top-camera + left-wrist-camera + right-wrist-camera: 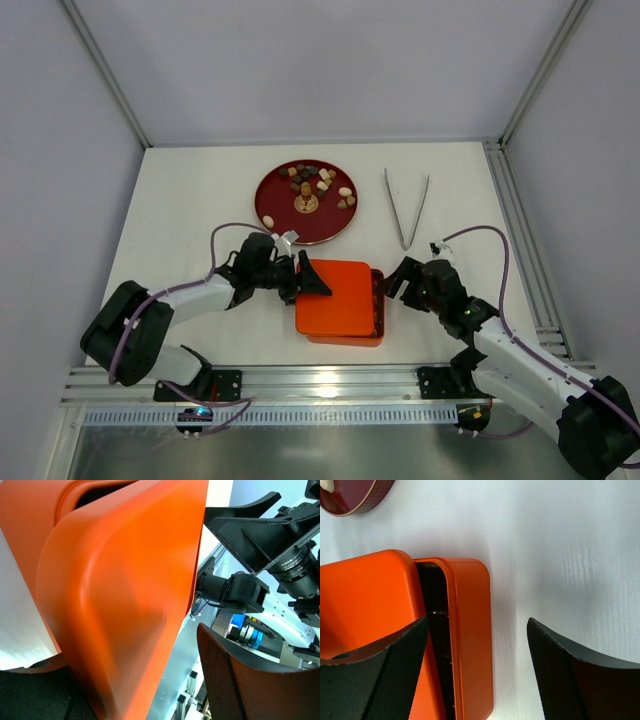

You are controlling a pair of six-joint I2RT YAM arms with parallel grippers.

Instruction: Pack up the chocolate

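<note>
Overhead, we see the chocolate (pixel 315 183): small brown, dark and cream-white pieces, square and rounded, heaped on a glossy dark-red round plate (pixel 268 210) at the far side of the white tabletop (pixel 190 190). Right of the plate lie slim metal tweezers (pixel 405 205), legs splayed at the far end. Nearer the arms sits a smooth orange square box (pixel 378 300) with rounded corners. Its flat orange lid (pixel 340 295) lies on it shifted left, baring a dark strip along the right side. Our left claw (pixel 305 280) straddles the lid's left edge, jaws apart, with a gap beside one finger. Our right claw (pixel 477 630) stands wide over the box's right edge, holding nothing. Its black pads (pixel 395 675) are finely cross-hatched.
</note>
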